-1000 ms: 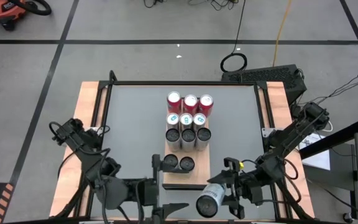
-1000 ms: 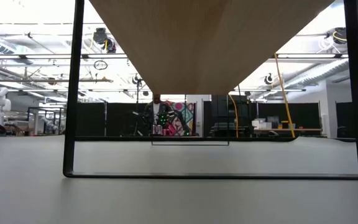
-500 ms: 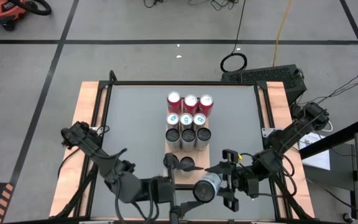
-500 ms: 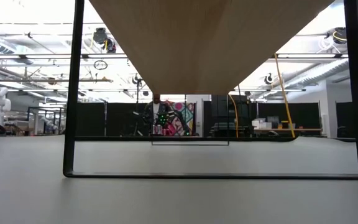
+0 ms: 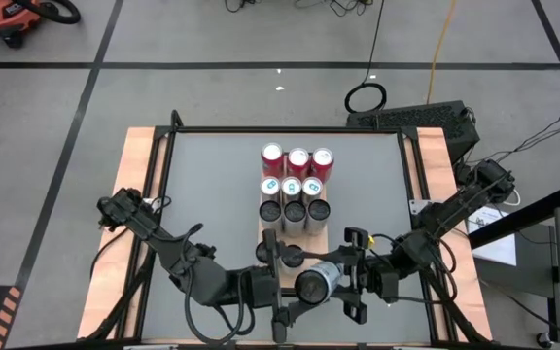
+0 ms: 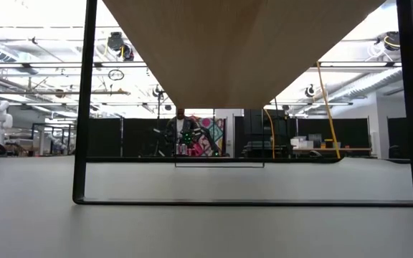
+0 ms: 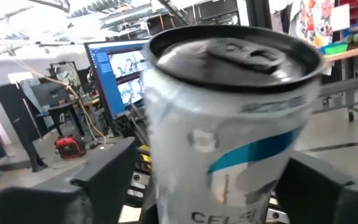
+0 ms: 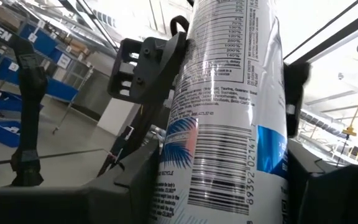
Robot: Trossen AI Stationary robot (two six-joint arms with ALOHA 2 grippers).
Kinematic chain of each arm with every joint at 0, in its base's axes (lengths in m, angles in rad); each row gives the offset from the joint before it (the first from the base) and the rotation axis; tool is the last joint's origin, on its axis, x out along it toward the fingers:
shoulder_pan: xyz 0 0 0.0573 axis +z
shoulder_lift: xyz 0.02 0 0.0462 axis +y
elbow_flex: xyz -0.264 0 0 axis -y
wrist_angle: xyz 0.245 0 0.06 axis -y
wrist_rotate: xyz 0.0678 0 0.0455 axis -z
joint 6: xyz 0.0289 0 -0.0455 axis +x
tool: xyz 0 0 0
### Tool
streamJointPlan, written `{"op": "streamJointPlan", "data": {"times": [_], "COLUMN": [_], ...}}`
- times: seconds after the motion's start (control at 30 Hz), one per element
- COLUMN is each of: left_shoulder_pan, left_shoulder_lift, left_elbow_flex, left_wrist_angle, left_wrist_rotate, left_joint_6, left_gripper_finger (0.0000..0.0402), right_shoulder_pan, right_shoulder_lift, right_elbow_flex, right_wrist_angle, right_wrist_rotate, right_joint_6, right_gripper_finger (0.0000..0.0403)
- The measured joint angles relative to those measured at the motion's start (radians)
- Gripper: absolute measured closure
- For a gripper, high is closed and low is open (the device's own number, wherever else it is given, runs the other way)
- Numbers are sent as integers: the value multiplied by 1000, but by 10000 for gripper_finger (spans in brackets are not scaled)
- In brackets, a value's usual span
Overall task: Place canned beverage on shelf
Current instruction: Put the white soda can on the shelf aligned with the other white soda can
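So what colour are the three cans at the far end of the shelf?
Red cans, silver tops; the high view shows them best.

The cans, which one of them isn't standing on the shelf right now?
The silver can held in the right gripper, tilted above the near end of the shelf; the left gripper brackets it too. All others stand upright on the board.

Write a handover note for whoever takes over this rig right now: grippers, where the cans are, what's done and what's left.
Right gripper: shut on the silver can, held tilted over the near end of the shelf.
Left gripper: jaws open on either side of the same can, no clamp seen.
Shelf: three full rows of three cans, then a nearest row of two cans with room beside them.
Done: can picked up and brought to the shelf.
Left: likely finish the handover if one is meant, then stand the can upright in the free spot and let go.
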Motion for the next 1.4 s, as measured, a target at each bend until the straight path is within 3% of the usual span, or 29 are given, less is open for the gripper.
{"op": "streamJointPlan", "data": {"times": [0.27,0.53,0.9,1.07,1.27,1.4], "left_shoulder_pan": [-3,-9,-5,5,43,52], "left_shoulder_lift": [0,0,-37,-37,-37,-35], "left_elbow_flex": [0,0,0,0,0,0], "left_wrist_angle": [0,-8,-189,-199,-235,-255], "left_wrist_rotate": [2,-9,4,40,168,188], "left_joint_6": [50,51,-65,-87,-199,-225], "left_gripper_finger": [169,167,159,158,158,157], "right_shoulder_pan": [0,6,145,182,203,228], "right_shoulder_lift": [0,0,-9,-14,-14,-14], "right_elbow_flex": [0,2,37,147,311,379], "right_wrist_angle": [5,-14,-212,-432,-816,-944], "right_wrist_rotate": [41,84,524,603,598,598], "right_joint_6": [-10,56,242,264,398,466], "right_gripper_finger": [207,192,90,77,80,80]}}
